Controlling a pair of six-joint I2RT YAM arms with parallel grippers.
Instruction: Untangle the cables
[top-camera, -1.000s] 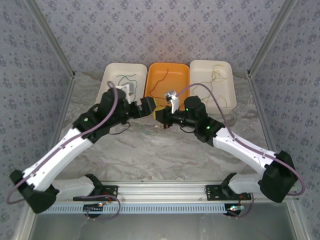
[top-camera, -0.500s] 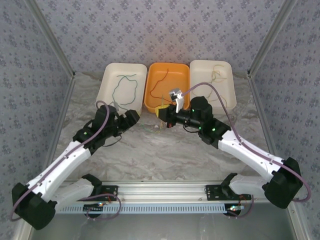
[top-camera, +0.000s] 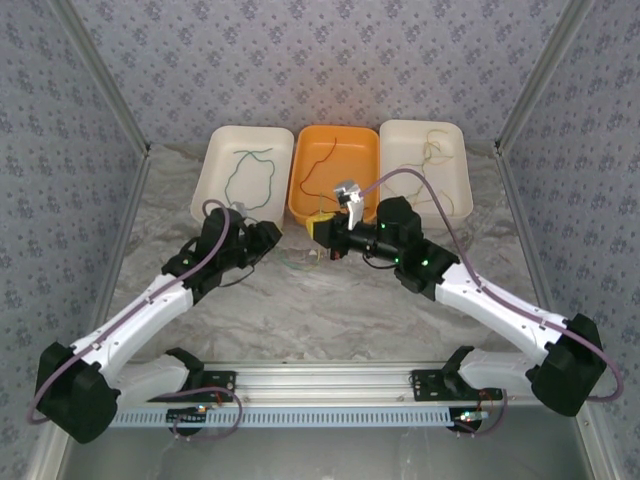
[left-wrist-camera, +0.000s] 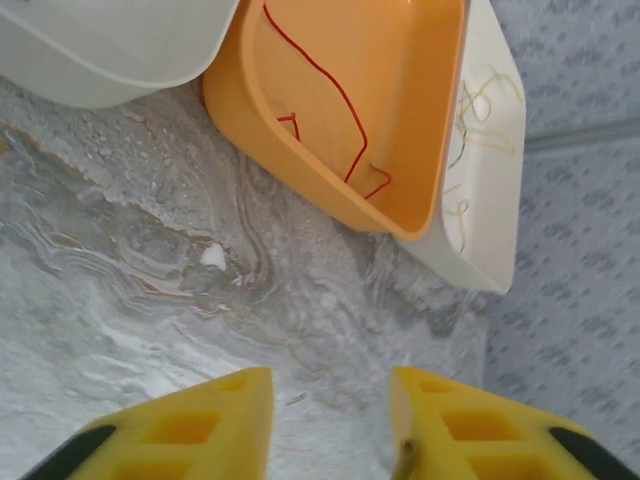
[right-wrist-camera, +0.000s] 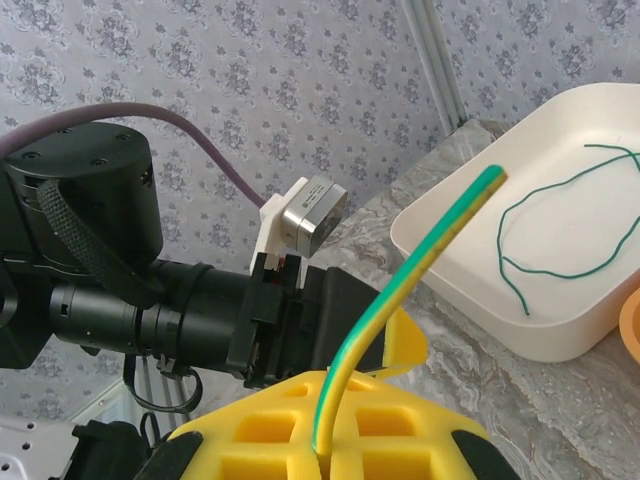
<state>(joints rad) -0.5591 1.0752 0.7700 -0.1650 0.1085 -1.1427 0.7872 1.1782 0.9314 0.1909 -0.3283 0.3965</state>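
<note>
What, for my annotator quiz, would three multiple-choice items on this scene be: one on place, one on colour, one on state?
1. Where does the red cable lie?
A. in a blue bowl
B. in the orange tray
C. in a drawer

2. What colours has the striped cable at the right gripper?
A. yellow and green
B. blue and white
C. black and pink

3. How is the right gripper?
A. open and empty
B. shut on the striped cable
C. shut on a sponge

Answers:
1 B, it curls across the orange tray's floor.
2 A, the right wrist view shows both colours.
3 B, the cable rises from between its closed fingers.
</note>
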